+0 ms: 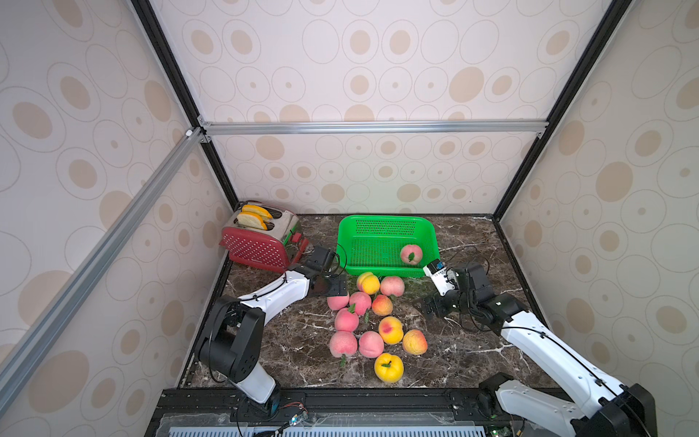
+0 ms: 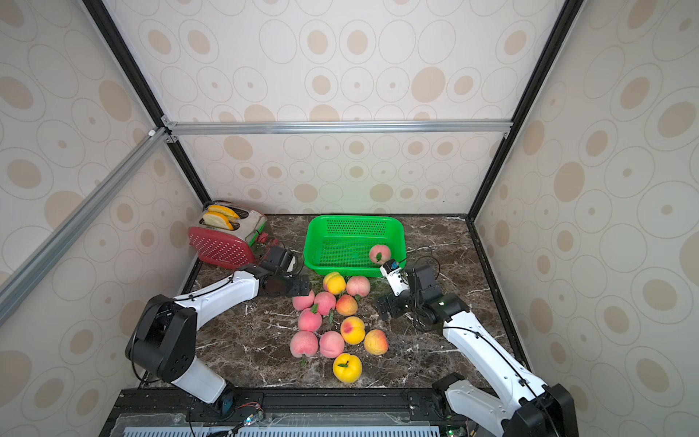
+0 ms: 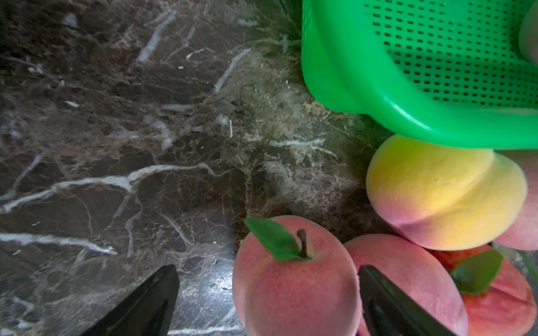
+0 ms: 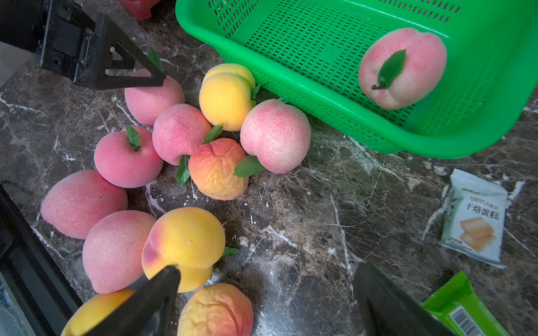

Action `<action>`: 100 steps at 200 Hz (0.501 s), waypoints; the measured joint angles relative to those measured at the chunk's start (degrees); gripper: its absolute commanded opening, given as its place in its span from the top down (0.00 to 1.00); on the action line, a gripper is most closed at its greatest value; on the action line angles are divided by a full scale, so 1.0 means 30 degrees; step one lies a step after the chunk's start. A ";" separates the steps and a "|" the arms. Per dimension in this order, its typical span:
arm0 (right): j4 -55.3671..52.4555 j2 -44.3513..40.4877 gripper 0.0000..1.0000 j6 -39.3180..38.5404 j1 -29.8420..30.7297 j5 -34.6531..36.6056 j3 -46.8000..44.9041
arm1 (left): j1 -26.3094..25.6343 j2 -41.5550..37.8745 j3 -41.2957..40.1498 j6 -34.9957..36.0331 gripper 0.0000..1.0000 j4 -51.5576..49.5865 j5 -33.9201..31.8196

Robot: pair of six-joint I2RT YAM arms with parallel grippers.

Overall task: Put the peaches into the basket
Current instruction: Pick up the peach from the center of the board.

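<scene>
L end effector over pink, leafy peach.

toaster: far-left corner | bread slices: in slots | cake packet: near green wrapper

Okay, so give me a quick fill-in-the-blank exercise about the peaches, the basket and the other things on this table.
1. The basket holds exactly ___ peach.
2. Two bread slices stick up from the red ___.
3. The left gripper, open, hangs over a ___ peach with a green leaf.
4. The right gripper is open and holds ___.

Missing words: one; toaster; pink; nothing.
</scene>
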 measured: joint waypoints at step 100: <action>0.0000 0.0000 0.01 -0.0007 0.0000 0.0015 0.0000 | -0.0583 0.0568 -0.0809 -0.0175 0.02 0.0364 0.0146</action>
